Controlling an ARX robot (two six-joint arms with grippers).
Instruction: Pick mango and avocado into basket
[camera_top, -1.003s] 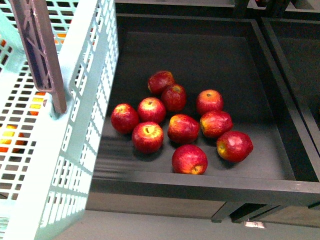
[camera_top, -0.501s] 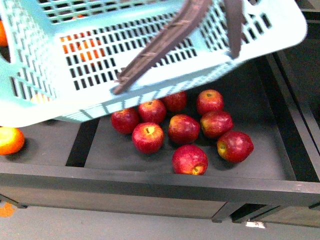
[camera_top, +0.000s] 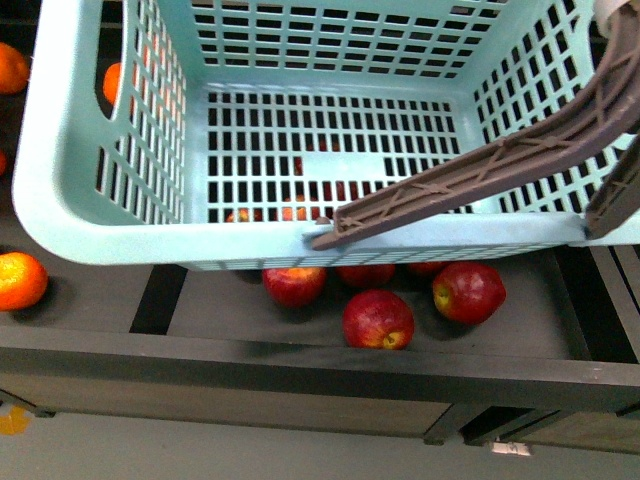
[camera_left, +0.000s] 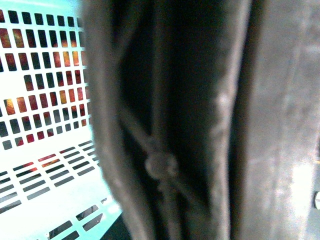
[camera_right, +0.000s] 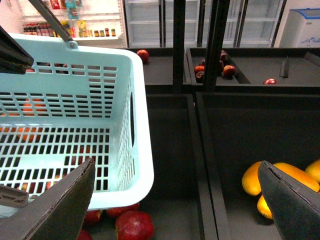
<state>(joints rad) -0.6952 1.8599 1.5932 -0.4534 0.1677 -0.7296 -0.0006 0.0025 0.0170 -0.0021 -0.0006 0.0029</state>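
Empty basket (camera_top: 200, 243) hangs by its brown handle (camera_top: 470, 175) over red apples (camera_top: 378, 318), probably carried by the left gripper (blurred view, can't tell its grip); right gripper (camera_right: 176, 167) spread, empty, mango (camera_right: 251, 179) in next bin, avocado unseen.

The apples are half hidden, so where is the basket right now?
In the front view the basket is above the dark bin of red apples, hiding some of them, with orange fruits off its left side.
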